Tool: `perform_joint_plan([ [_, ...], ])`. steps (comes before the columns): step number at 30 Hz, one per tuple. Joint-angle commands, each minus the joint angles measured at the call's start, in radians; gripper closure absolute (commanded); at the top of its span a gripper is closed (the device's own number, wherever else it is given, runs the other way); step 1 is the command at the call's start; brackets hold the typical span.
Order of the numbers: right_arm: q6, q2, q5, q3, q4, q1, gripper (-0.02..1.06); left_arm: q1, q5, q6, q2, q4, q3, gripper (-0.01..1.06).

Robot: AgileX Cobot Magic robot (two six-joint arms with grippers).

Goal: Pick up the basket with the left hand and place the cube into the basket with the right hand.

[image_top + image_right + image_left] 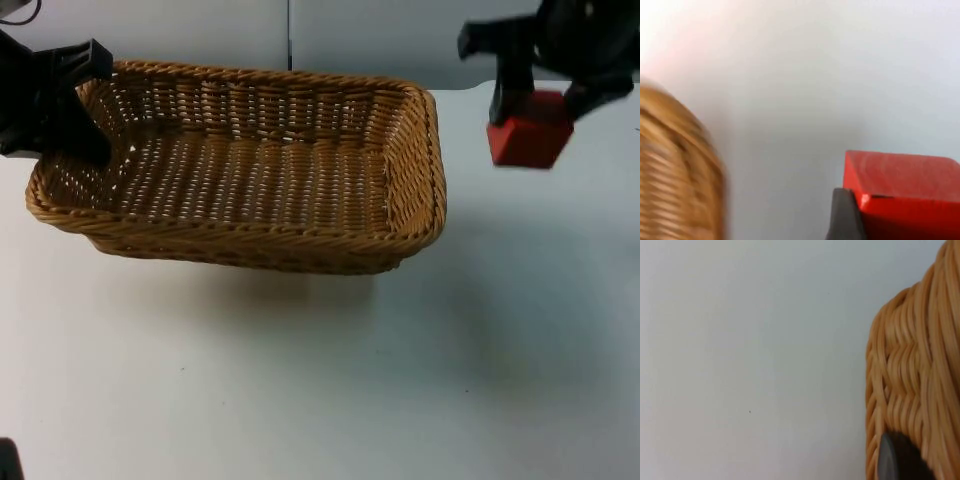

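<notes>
Black fingers of the left gripper (85, 110) are pinching the short end of the wicker basket (250, 165), one finger over the rim on the outside and one down inside against the weave. In the left wrist view a dark fingertip (892, 460) is pressing right against the basket's woven wall (912, 370), with plain white table (750, 350) spreading out beside it. From that gripper the basket is stretching away toward the other arm, and it's sitting tilted, with a soft shadow on the table under its near long side, so it looks lifted rather than resting flat, though I can't say for sure how much of it is off the surface.

Over on the other side, the right gripper (545, 105) is clamping the red cube (530, 130) between its two fingers, one on each side of the block. The cube is hanging just under the gripper and outside the basket, near the basket's far short end but not touching it. In the right wrist view a grey fingertip (845, 215) is sitting flush on the cube's edge (905, 185), and a blurry bit of the basket's rim (675, 170) is showing off to the side of it, with bare table (815, 75) between the two.

Behind both arms the grey wall (350, 30) is closing off the table (320, 380).
</notes>
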Motion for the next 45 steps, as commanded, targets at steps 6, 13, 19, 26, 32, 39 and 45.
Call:
perform_joint_plan([
  [6,-0.138,-0.018,0.081,-0.202,0.316,0.003,1.05,-0.002,0.031,-0.004,-0.016,-0.026,-0.009,1.05],
  [13,-0.193,-0.016,0.097,-0.203,0.381,0.075,1.05,-0.002,0.041,-0.004,-0.016,-0.026,-0.009,1.05],
  [19,-0.209,0.04,0.078,-0.203,0.389,0.159,1.05,-0.002,0.044,-0.004,-0.016,-0.026,-0.009,1.05],
  [26,-0.201,0.141,0.084,-0.203,0.428,0.191,1.05,-0.002,0.053,-0.004,-0.016,-0.026,-0.009,1.05],
  [32,-0.205,0.154,0.054,-0.203,0.442,0.193,1.05,-0.002,0.053,-0.004,-0.016,-0.026,-0.009,1.05],
  [39,-0.212,0.154,0.054,-0.21,0.44,0.193,1.05,-0.002,0.048,-0.004,-0.016,-0.026,-0.009,1.05],
  [45,-0.236,0.154,0.069,-0.21,0.44,0.193,0.93,-0.002,0.048,-0.004,-0.016,-0.026,-0.009,1.05],
])
